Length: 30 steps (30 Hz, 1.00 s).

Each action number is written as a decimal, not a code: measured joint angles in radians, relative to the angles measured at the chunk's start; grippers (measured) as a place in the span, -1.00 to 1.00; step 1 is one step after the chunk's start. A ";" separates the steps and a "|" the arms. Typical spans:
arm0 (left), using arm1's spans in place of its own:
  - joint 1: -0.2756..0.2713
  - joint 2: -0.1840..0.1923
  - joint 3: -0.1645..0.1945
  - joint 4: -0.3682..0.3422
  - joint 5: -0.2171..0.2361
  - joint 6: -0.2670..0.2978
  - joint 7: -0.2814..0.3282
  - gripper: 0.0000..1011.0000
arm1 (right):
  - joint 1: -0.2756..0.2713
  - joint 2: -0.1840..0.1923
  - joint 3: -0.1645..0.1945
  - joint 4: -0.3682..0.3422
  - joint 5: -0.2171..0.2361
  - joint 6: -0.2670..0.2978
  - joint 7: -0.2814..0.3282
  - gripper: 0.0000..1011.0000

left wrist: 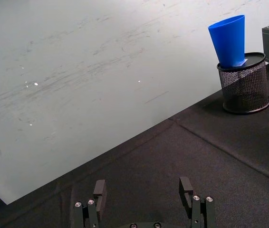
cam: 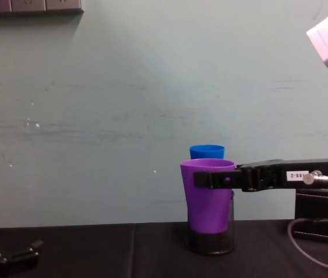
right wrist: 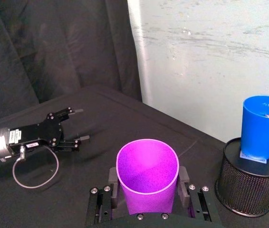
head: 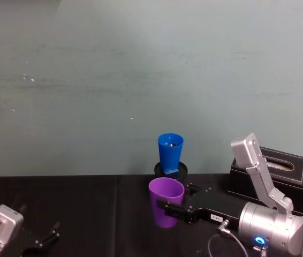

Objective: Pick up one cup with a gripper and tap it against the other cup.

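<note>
Low at the far left, the left gripper (left wrist: 143, 191) sits just above the black cloth (left wrist: 196, 152), its fingers spread with nothing between them, well apart from both cups. Further right, the right gripper (cam: 210, 179) reaches in from the right and pinches the purple cup (head: 166, 199) just below its rim, holding it upright and clear of the cloth. Just beyond its fingertips, apart from the purple cup, the blue cup (head: 171, 151) stands upright on top of a mesh holder (left wrist: 244, 90). A black box (head: 280, 163) sits right of that gripper, further back.
</note>
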 joint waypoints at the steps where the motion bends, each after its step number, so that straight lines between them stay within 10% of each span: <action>1: 0.000 0.000 0.000 0.000 0.000 0.000 0.000 0.99 | 0.000 -0.001 0.000 0.000 0.000 0.000 0.000 0.43; 30: 0.000 0.000 0.000 0.000 0.000 0.000 0.000 0.99 | 0.002 -0.006 0.004 0.005 -0.002 -0.001 0.000 0.43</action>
